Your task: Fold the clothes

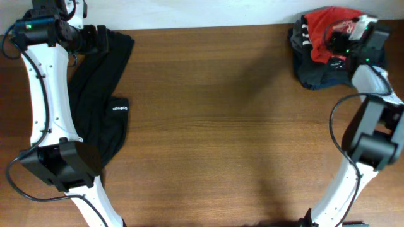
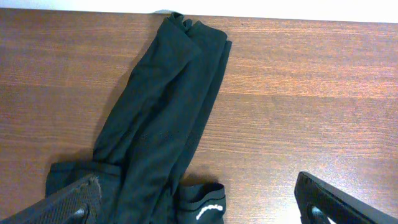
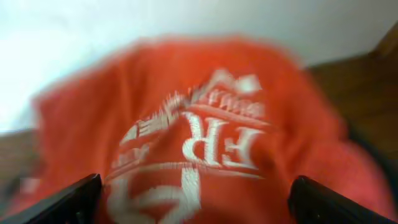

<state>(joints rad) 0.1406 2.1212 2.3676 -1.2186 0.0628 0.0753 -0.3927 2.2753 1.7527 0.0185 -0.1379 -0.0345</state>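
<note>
A long black garment [image 1: 104, 94] with a small white logo [image 1: 120, 108] lies stretched along the table's left side. My left gripper [image 1: 101, 39] hovers over its far end. In the left wrist view the black garment [image 2: 168, 106] runs up the frame. The left gripper [image 2: 199, 208] is open, its fingers [image 2: 68, 202] wide apart with nothing gripped. The orange-red T-shirt [image 1: 329, 26] tops a crumpled pile at the far right corner. My right gripper [image 1: 346, 39] is at it. In the right wrist view the T-shirt [image 3: 205, 124], blurred, fills the frame, and the right gripper [image 3: 199, 205] stands open just over it.
Dark garments [image 1: 315, 72] lie under the red shirt in the pile. The wooden table [image 1: 227, 126] ends at a white wall at the far edge. Both white arms rise from the near corners, the left arm lying over the black garment.
</note>
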